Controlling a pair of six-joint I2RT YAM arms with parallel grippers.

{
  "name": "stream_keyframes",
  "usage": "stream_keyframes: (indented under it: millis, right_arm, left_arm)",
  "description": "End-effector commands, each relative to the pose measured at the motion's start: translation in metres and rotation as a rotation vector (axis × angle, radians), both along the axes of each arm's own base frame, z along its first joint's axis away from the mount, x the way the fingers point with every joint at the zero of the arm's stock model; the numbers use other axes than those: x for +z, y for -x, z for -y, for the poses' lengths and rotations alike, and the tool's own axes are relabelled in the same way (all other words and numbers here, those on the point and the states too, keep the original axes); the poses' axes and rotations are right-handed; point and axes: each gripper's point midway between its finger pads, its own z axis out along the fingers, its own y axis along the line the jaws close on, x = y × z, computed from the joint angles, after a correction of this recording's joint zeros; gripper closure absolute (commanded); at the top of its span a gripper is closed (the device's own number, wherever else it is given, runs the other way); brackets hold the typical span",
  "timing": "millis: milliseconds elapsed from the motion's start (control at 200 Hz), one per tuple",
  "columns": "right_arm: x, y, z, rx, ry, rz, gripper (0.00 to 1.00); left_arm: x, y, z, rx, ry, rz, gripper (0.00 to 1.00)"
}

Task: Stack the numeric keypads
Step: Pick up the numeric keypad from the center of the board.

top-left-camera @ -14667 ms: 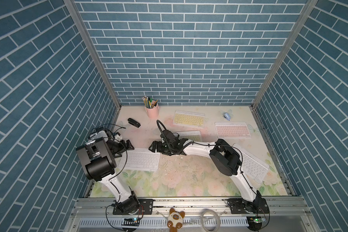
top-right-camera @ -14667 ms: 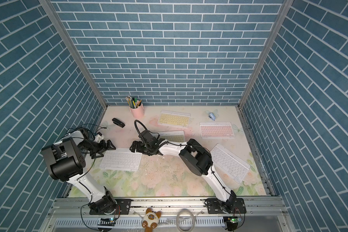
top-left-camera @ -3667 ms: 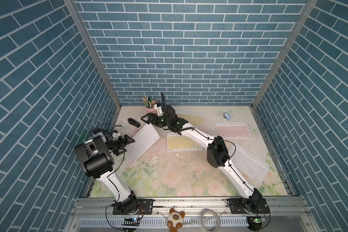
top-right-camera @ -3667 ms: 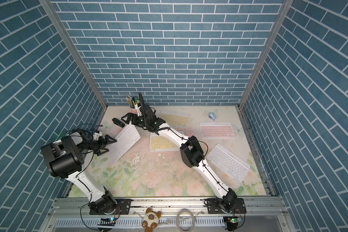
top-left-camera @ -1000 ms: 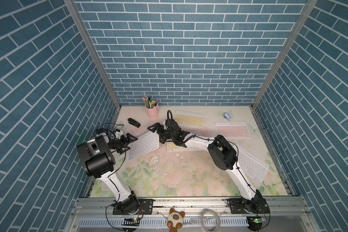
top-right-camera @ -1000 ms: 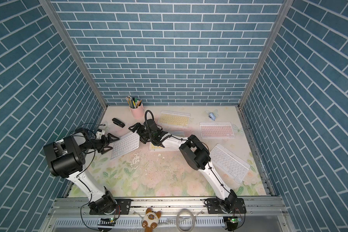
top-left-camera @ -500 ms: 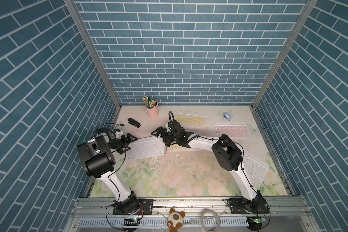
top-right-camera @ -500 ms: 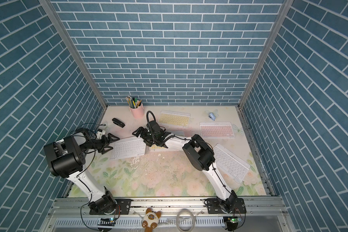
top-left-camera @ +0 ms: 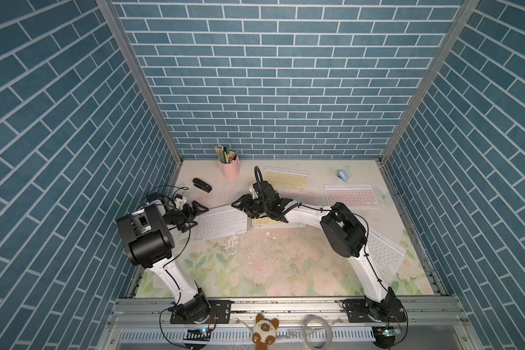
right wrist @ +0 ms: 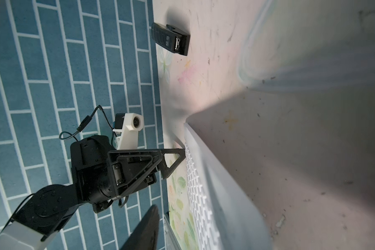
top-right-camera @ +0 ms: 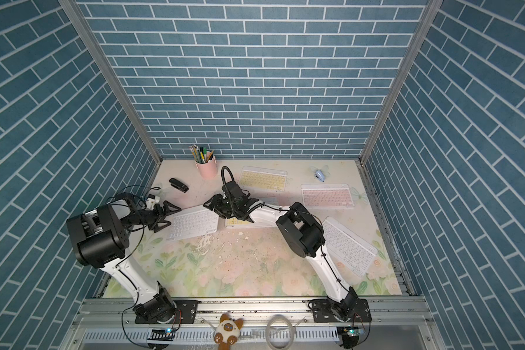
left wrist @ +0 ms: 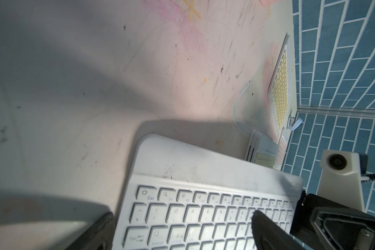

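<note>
The white keyboard [top-left-camera: 220,223] lies left of center, just beside a yellow keyboard [top-left-camera: 268,223]. The left gripper [top-left-camera: 202,217] stands wide at its left end; the right gripper [top-left-camera: 245,211] is at its right end, whether clamped I cannot tell.

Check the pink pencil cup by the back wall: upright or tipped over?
Upright: the pink pencil cup stands on its base, pencils sticking up from its open top.

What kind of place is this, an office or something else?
Probably a robot test cell dressed as a desk, not an office: brick-pattern panels close three sides, the left arm and right arm are bolted to a metal rail, and keypads and a pencil cup sit on a floral mat.
</note>
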Motion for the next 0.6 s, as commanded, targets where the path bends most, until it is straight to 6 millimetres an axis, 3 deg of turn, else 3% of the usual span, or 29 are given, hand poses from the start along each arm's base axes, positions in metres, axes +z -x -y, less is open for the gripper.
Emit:
stream_keyframes:
  millis: [0, 170, 185, 250, 415, 595]
  right_arm:
    - [0.027, 0.004, 0.007, 0.019, -0.003, 0.063, 0.69]
    - [0.021, 0.005, 0.016, 0.032, 0.062, 0.111, 0.84]
    - [0.038, 0.005, 0.017, 0.034, 0.044, 0.132, 0.84]
    - [0.046, 0.005, 0.019, 0.048, 0.049, 0.167, 0.88]
    - [0.063, 0.002, 0.028, 0.115, 0.048, 0.247, 0.98]
    - [0.080, -0.010, 0.044, 0.171, -0.029, 0.299, 1.00]
  left_arm:
    - [-0.015, 0.015, 0.011, -0.013, 0.019, -0.075, 0.00]
    - [-0.006, 0.012, 0.013, -0.010, 0.032, -0.042, 0.00]
    - [-0.003, 0.011, 0.013, -0.010, 0.034, -0.033, 0.01]
    - [0.005, 0.009, 0.013, -0.009, 0.031, -0.006, 0.00]
    - [0.043, 0.002, 0.009, 0.011, -0.022, 0.101, 0.01]
    - [0.096, -0.005, 0.011, 0.048, -0.084, 0.229, 0.00]
